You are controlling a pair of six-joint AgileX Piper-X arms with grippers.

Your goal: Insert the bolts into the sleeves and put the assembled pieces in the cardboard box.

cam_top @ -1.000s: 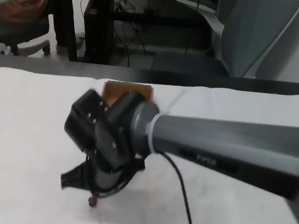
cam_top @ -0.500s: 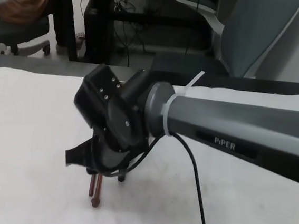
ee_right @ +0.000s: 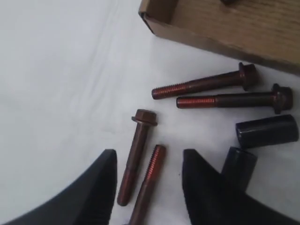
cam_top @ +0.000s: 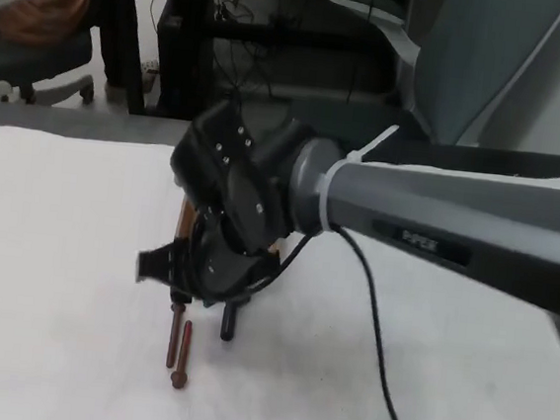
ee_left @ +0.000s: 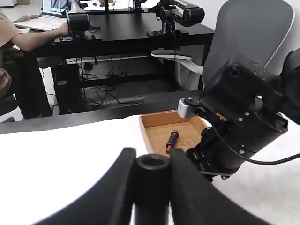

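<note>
Clamping one black sleeve (ee_left: 151, 192) upright, open end upward, between the fingers of the left gripper (ee_left: 152, 155), closed narrowly on its sides, well short of the cardboard box (ee_left: 159, 123). Housing one assembled piece (ee_left: 172, 140) on the box floor, red shank seated in a dark sleeve. Hanging the right gripper (ee_right: 150, 154) above the white cloth (ee_right: 56, 70), fingers spread wide and grasping nothing, framing two bolts (ee_right: 134, 159) lying side by side between them, one showing its flanged head, the other its threaded end. Placing two further bolts (ee_right: 206, 83) nearer the box wall, roughly parallel, heads pointing the same way. Setting two loose sleeves (ee_right: 267, 131) just beside those heads, apart from the box, one partly hidden behind a finger. Stretching the right arm (cam_top: 437, 230) across the bench in the high view, wrist standing over the bolts.
</note>
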